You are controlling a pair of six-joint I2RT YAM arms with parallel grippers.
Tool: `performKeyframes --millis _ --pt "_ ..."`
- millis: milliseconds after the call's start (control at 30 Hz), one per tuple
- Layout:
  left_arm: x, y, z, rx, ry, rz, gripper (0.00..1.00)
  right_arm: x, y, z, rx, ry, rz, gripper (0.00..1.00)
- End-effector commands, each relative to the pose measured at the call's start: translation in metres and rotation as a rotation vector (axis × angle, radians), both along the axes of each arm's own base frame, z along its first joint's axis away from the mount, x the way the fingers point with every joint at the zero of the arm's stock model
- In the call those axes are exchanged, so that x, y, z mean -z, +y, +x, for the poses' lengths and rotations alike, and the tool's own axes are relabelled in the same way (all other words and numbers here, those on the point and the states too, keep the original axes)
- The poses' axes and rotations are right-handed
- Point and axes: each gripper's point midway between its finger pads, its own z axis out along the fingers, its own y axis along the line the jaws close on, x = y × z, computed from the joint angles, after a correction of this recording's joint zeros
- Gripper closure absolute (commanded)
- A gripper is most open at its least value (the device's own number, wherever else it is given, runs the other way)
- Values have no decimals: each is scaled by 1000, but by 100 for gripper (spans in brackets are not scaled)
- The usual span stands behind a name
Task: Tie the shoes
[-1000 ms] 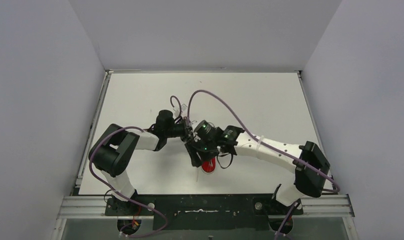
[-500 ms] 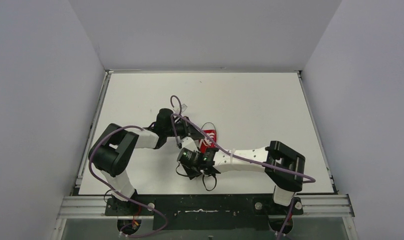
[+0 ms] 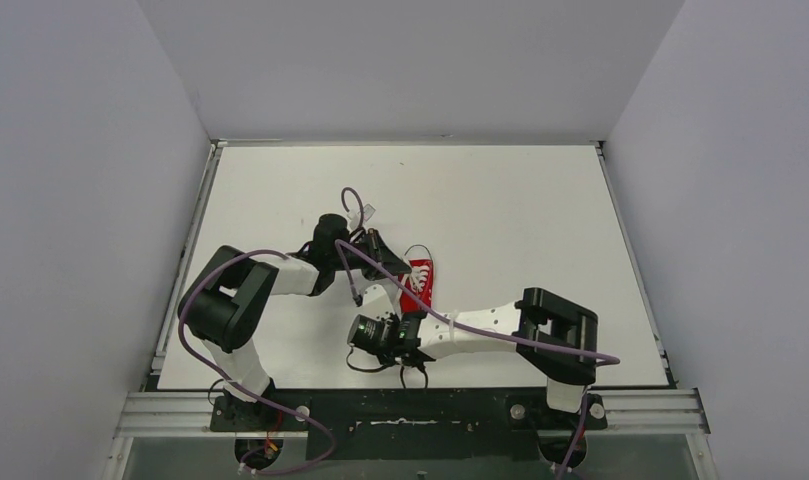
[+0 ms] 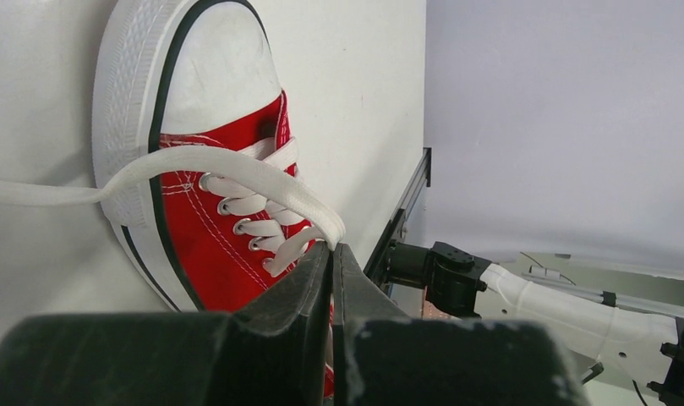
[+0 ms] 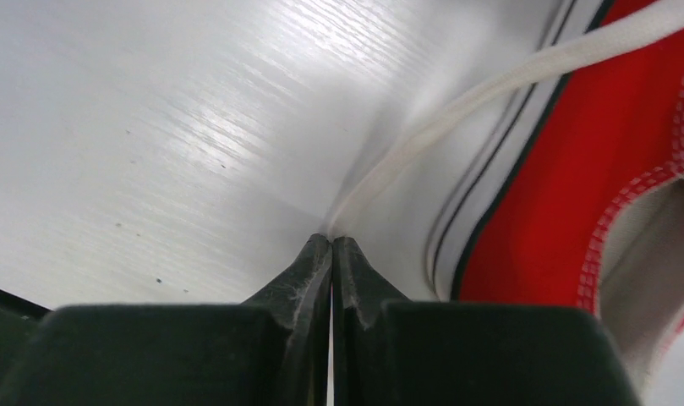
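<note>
The red sneaker is lying about midway between the desk's left and right edges, somewhat nearer the near edge. The left gripper is pinching a white lace that is crossing the shoe's front. The right gripper is clenching a lace strand low over the desk.
</note>
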Motion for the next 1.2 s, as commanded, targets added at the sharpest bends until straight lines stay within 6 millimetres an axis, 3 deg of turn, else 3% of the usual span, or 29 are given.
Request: performKeyframes --millis 0,100,233,333,400,500,667,867,1000,1067,1167 --pt "-19 -1 3 18 -71 -37 100 -49 -16 14 -2 -100 9 100" --pt "-20 0 1 28 -75 -23 100 -88 -33 14 -7 -84 60 100" --pt "-21 1 2 26 -74 -18 100 -135 -77 25 57 -116 90 100" --pt "-24 0 6 10 -68 -20 100 -163 -111 56 132 -156 124 100" --pt "-26 -1 8 2 -60 -21 100 -170 -130 84 172 -166 135 100" --pt "-28 -2 9 -3 -34 -7 100 -168 -148 128 207 -143 181 100" --pt "-26 0 8 -23 35 39 100 -157 -158 200 225 -146 191 100" --pt "-20 1 9 -42 161 91 100 -126 -157 254 154 -160 189 100" --pt "-18 2 10 -64 230 111 100 -98 -143 268 41 -85 214 88" --pt "-17 2 10 -78 258 119 100 -86 -141 261 19 23 177 80" --pt "-16 4 10 -102 288 122 100 -78 -154 243 28 133 102 58"
